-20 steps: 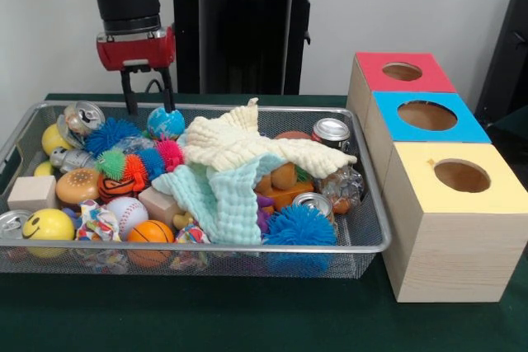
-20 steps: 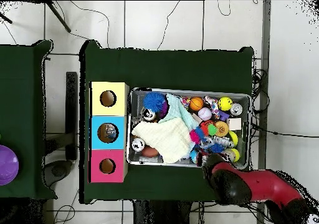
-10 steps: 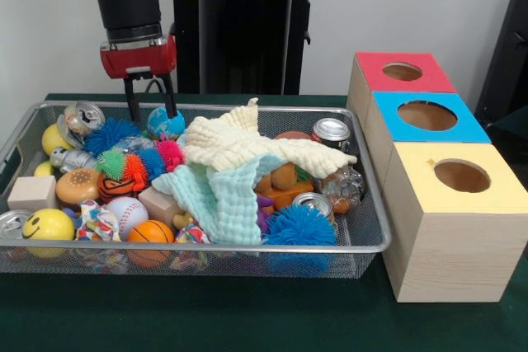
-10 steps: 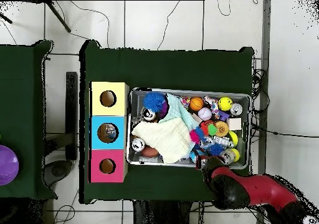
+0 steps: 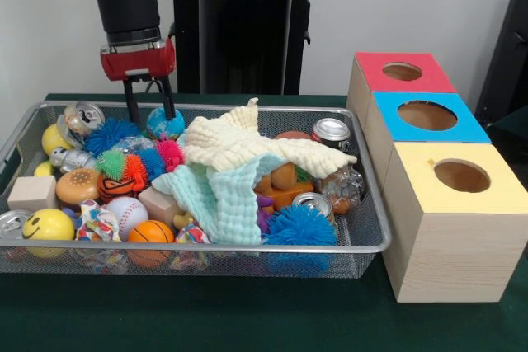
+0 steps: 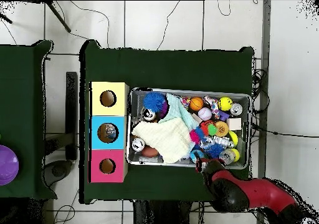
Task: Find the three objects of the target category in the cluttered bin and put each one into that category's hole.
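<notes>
A wire mesh bin on the green desk is seen packed with balls, cans, blocks and 2 muslin cloths. A blue globe ball is found at the bin's 11 o'clock, against the far rim. The claw is held almost fully open, prongs straddling the ball's left half, nothing gripped. 3 wooden boxes are lined at 3 o'clock: red box, blue box, yellow box, 1 round hole each. Compared with 1 s ago, the claw is shifted slightly right and lower toward the globe ball; bin contents are unchanged.
</notes>
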